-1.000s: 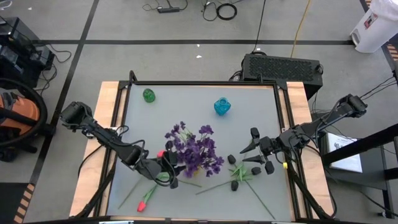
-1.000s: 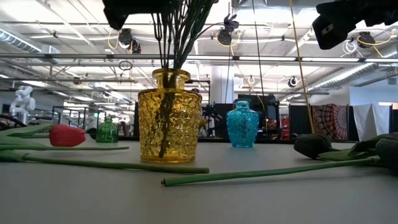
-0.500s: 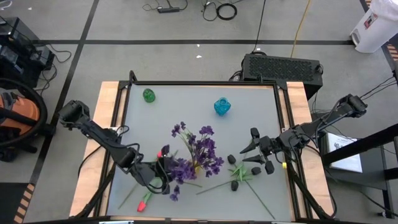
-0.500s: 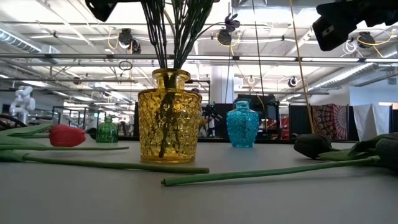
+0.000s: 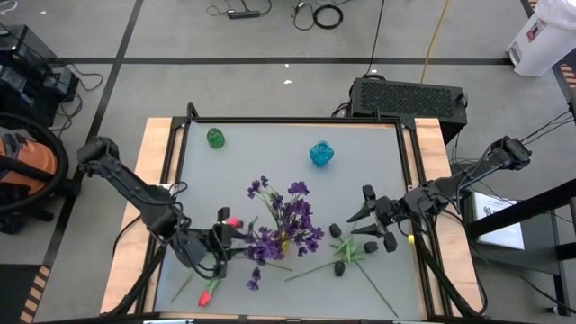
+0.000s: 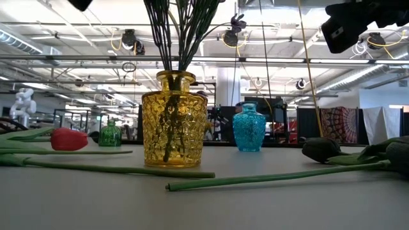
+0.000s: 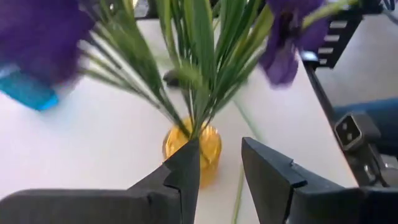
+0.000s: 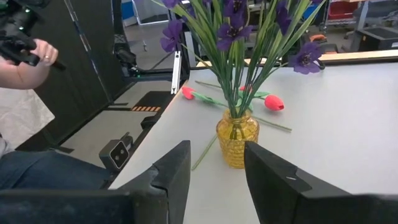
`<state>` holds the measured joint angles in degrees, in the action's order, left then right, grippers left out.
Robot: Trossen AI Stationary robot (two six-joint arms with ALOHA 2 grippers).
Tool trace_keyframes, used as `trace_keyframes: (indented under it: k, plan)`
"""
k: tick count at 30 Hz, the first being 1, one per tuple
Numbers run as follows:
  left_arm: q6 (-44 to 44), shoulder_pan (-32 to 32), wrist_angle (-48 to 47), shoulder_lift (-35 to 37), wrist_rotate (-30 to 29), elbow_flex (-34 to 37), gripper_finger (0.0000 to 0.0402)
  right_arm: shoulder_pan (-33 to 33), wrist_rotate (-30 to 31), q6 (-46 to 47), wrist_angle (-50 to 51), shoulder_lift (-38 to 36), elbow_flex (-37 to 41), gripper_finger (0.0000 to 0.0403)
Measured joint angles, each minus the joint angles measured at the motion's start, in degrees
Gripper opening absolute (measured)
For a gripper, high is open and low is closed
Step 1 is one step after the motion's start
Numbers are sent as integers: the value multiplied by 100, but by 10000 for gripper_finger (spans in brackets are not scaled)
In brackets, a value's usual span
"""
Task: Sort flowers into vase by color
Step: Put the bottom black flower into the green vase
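Note:
Purple flowers stand with their green stems in a yellow glass vase at the table's middle. My left gripper hangs open just left of the bunch, its fingers empty, the vase beyond them. Three red tulips lie on the table left of the vase. Black-headed blooms on green stems lie to its right. My right gripper waits open above them, facing the vase.
A small green vase and a blue vase stand near the table's far edge. Long green stems lie across the near part of the table. A person's hand shows beyond the table's near side.
My left gripper has drawn back from the purple bunch toward the table's left edge and risen. The purple sprays have spread out in the vase, one now leaning toward the near edge. The vase has stayed in place.

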<state>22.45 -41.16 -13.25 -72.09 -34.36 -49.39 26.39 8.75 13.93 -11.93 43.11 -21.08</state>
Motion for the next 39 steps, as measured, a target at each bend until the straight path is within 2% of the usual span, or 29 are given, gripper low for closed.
trace_keyframes:
  k: [10, 15, 19, 22, 33, 39]
  plan:
    - [1291, -59, -2352, 631, -20, 0, 125, 2, -463, 17, 298, 1, 0, 141]
    - [1478, -55, -3203, 660, -504, 0, 125, 5, -494, -407, 773, 129, 0, 141]
    - [1478, -55, -3262, 649, -1011, 0, 125, 9, -873, -831, 896, 442, 0, 141]
    - [1480, -53, -3129, 647, -1201, 0, 125, 40, -935, -1165, 906, 752, 0, 141]
    - [1482, -53, -2746, 647, -1262, 0, 125, 46, -913, -2678, 743, 1808, -2, 141]
    - [1487, -53, -2748, 645, -1263, 0, 125, 46, -911, -2848, 906, 2276, -2, 141]
